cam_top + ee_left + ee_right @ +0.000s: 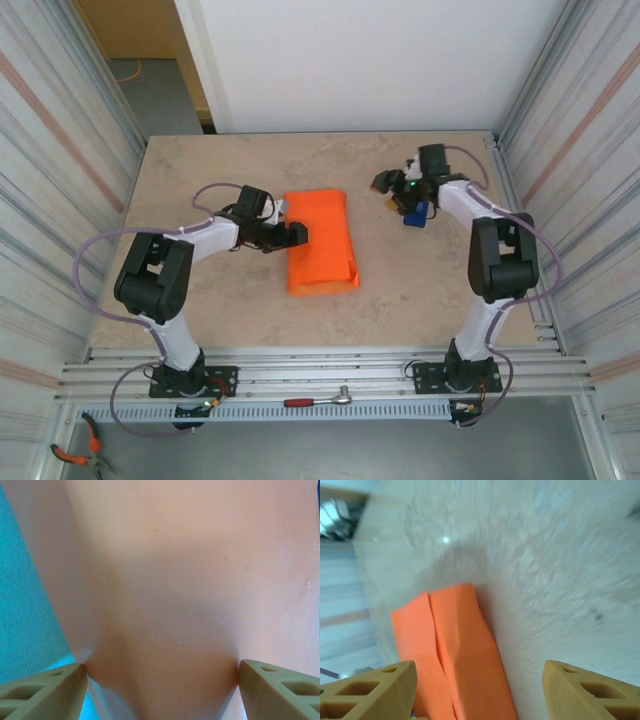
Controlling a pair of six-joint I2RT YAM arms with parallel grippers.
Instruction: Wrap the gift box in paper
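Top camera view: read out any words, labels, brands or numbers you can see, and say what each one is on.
None can be read. The folded bright orange paper is plain, and the small blue tape dispenser and the red-handled ratchet wrench are too small to show any marking.

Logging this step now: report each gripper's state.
Left gripper: closed on the paper, jaws set wide.
Right gripper: open, holding nothing.
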